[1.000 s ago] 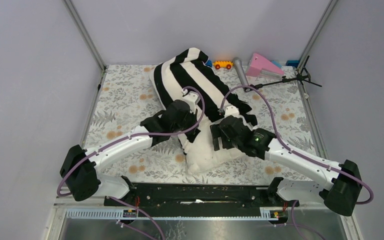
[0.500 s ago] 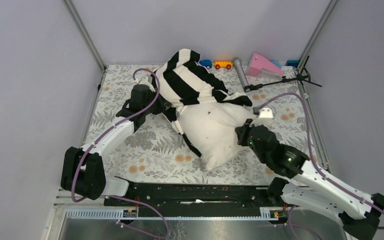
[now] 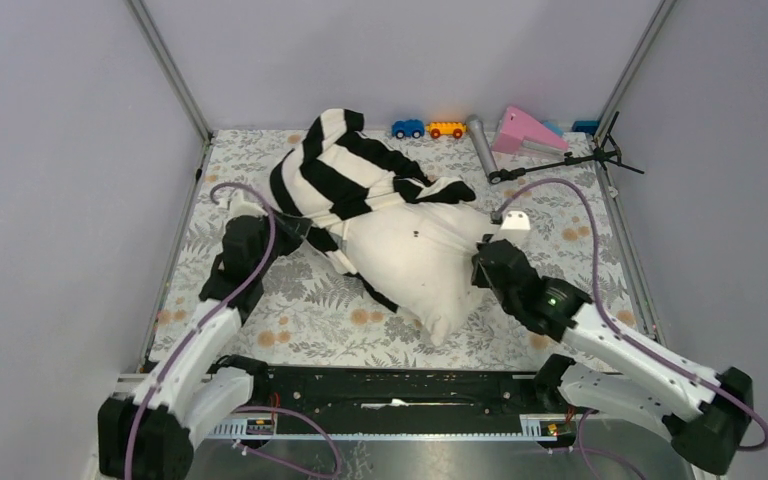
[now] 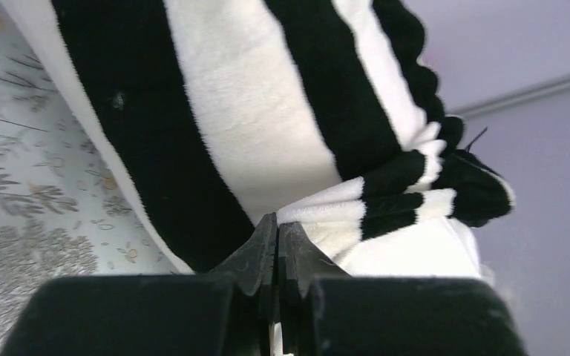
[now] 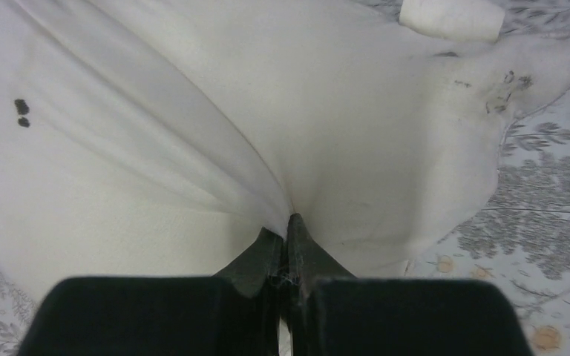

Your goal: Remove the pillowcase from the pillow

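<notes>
I am looking down on a table under a pale cloth printed with grey ferns and orange blossoms. Plain lilac-grey panels close it in on three sides: the back wall, the left wall and the right wall. An aluminium post rises from each far corner, one on the left and one on the right. The light is soft and even, so the shadows on the cloth are faint. Along the far edge I can make out a blue toy car with an orange toy car just beside it. To their right are a grey cylinder, a pink wedge and a black tripod.
</notes>
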